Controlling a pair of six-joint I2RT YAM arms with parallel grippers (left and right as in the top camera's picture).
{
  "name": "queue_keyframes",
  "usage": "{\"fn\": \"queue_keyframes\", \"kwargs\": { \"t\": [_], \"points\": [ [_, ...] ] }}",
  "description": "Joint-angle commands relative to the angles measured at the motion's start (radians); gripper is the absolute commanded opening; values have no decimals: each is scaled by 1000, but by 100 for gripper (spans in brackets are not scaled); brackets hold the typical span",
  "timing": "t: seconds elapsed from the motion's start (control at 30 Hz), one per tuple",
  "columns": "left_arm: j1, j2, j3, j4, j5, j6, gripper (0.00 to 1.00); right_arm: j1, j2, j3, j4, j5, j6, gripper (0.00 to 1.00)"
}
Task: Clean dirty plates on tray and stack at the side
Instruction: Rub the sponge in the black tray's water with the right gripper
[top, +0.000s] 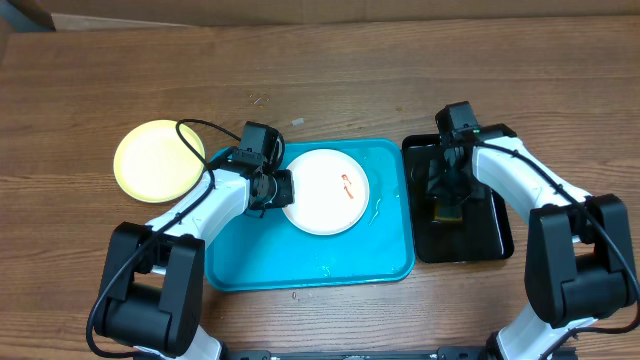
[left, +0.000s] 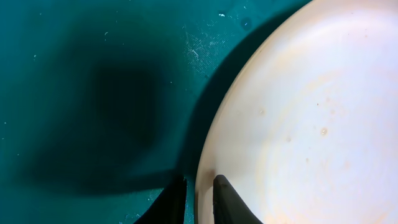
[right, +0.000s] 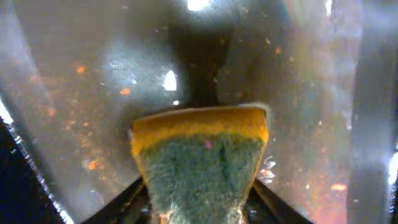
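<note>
Wooden bench (top: 320, 80): the white plate (top: 325, 200) is lying on the turquoise tray (top: 250, 270). Your left fingers (left: 231, 203) are parted around its rim; your right fingers (right: 124, 208) are gripping a sponge (right: 199, 162) over the black tray (top: 492, 240). Scrubbing is probably starting: you're needing the sponge on the orange smear (top: 347, 186).

Wearing glossy white shells along links of left arm (top: 215, 200) and right arm (top: 520, 170). Alternating these with blocky black housings at bases, elbows and wrists. Carrying thin black cable (top: 210, 125), looping out beside left arm and running down its white link. Ending in boxy black left gripper (top: 288, 188) and black right gripper (top: 447, 205). Tapering to matte black left fingers (left: 230, 202), narrow and wedge-shaped. Showing right fingers (right: 127, 202) as dark slanted bars, edges blurring in close view.
</note>
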Motion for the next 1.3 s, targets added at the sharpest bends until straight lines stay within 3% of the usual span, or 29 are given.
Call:
{"fn": "queue_keyframes", "kwargs": {
  "t": [0.0,0.1,0.2,0.53,0.63,0.7,0.77,0.83,0.93,1.0,1.03,1.13,1.2,1.27],
  "points": [
    [-1,8,15,6,4,19,18,0,-19,-19,6,-2,1,41],
    [-1,8,16,6,4,19,18,0,-19,-19,2,-2,1,31],
    [-1,8,15,6,4,19,18,0,-19,-11,-11,0,0,4],
    [-1,8,15,25,3,19,25,0,-21,159,-163,-2,-27,4],
    [-1,8,16,25,4,19,16,6,-21,170,-189,-12,-92,4],
    [-1,8,15,24,4,19,9,6,-21,170,-217,72,-34,4],
    [-1,8,16,22,4,19,5,5,-21,170,-212,-10,-36,4],
    [-1,8,16,22,4,19,4,5,-22,172,-229,30,-108,4],
    [-1,8,15,20,4,19,4,-2,-24,180,-238,90,29,4],
    [-1,8,15,18,4,19,4,0,-24,181,-222,-17,-77,4],
    [-1,8,15,18,4,19,4,1,-24,183,-235,22,-98,4],
    [-1,8,16,17,4,19,4,-5,-26,186,-241,116,88,4],
    [-1,8,16,17,4,19,4,-4,-26,186,-212,-18,-41,4],
    [-1,8,16,17,4,19,4,0,-29,187,-231,88,-40,4]
  ]
}}
